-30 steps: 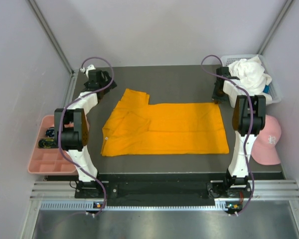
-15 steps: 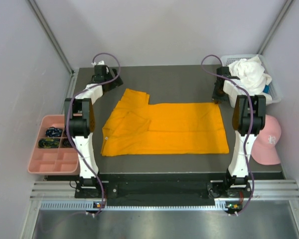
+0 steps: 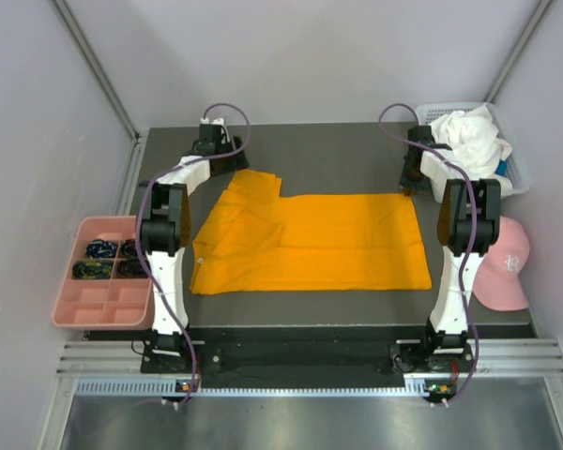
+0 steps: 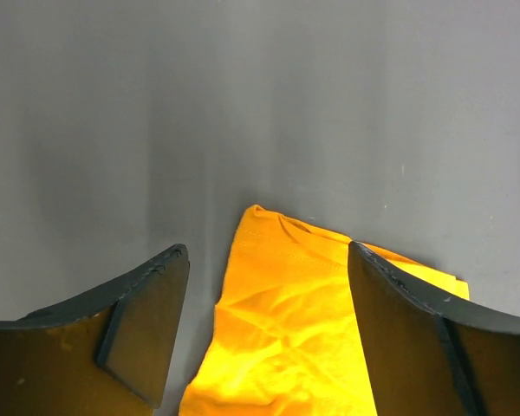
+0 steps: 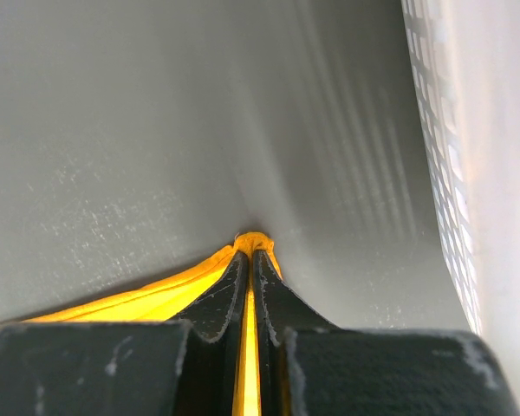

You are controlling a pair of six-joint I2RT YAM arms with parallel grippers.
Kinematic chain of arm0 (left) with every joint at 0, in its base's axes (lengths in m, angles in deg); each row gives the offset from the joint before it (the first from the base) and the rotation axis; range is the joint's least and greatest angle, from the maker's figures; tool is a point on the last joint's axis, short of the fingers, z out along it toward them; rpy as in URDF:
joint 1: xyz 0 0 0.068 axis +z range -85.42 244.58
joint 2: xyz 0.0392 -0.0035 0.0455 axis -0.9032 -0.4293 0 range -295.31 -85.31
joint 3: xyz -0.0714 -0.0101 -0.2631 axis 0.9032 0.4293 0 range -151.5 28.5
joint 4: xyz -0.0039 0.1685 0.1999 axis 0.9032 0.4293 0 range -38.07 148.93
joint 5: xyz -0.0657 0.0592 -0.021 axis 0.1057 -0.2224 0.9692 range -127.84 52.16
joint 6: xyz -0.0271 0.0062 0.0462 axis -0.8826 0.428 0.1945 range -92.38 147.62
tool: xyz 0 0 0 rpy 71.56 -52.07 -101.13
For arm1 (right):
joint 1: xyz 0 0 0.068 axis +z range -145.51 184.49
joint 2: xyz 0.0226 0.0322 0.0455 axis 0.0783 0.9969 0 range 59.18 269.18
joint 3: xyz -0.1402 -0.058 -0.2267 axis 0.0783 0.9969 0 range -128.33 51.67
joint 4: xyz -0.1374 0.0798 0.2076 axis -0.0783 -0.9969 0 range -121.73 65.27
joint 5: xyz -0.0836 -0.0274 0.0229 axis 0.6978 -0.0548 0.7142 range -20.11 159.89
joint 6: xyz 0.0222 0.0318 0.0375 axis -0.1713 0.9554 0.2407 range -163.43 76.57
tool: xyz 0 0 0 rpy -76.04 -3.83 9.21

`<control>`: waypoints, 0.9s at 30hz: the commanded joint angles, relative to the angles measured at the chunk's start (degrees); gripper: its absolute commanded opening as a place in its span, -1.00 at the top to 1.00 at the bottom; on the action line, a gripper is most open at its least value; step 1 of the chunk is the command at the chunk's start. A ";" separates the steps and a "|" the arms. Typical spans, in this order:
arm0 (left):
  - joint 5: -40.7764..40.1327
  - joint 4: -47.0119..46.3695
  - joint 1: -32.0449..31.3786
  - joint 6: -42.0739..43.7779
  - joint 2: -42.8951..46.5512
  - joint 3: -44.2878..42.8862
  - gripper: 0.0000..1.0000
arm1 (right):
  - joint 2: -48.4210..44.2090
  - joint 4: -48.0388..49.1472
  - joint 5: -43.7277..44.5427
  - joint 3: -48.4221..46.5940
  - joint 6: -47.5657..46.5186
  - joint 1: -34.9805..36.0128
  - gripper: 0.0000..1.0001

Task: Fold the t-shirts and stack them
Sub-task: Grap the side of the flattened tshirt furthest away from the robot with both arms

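Note:
The orange t-shirt [image 3: 310,242] lies partly folded on the dark table, its far-left corner sticking up toward the back. My left gripper [image 3: 231,161] is open and hovers just behind that far-left corner, which shows between the jaws in the left wrist view [image 4: 286,303]. My right gripper [image 3: 409,185] is shut on the shirt's far-right corner; orange cloth [image 5: 253,241] is pinched between its fingertips. The white t-shirt [image 3: 469,137] lies crumpled in a basket at the back right.
A white basket [image 3: 518,171] stands at the back right corner. A pink cap [image 3: 505,264] lies on the table's right edge. A pink compartment tray [image 3: 98,302] with small dark items sits on the left edge. Grey walls enclose the table.
My left arm has swung from the back left corner to the right, bringing its gripper to the shirt's far-left corner. The right arm and the shirt have not moved.

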State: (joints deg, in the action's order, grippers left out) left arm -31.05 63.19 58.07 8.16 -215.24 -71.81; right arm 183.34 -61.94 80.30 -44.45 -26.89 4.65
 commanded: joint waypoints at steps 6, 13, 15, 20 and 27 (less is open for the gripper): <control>0.60 1.12 -0.53 2.94 -3.31 -4.71 -0.22 | 2.67 -2.25 2.59 0.49 0.60 -4.12 1.00; -0.02 2.35 -0.53 3.47 -4.98 -6.03 -0.15 | 2.67 -2.16 2.42 0.40 0.60 -4.03 1.00; 0.24 2.35 -0.53 3.38 -5.25 -6.04 -0.13 | 2.75 -2.25 2.33 0.40 0.60 -4.03 1.00; 1.12 2.97 -0.70 3.55 -5.51 -5.95 0.01 | 2.84 -2.16 2.51 0.49 0.60 -4.03 1.00; 0.95 2.71 -1.23 4.00 -5.25 -4.72 0.02 | 3.02 -2.43 2.42 0.32 0.52 -4.03 1.00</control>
State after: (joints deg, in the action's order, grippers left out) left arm -30.98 65.31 57.31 11.35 -219.11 -76.36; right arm 183.34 -61.94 80.10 -44.45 -26.94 4.59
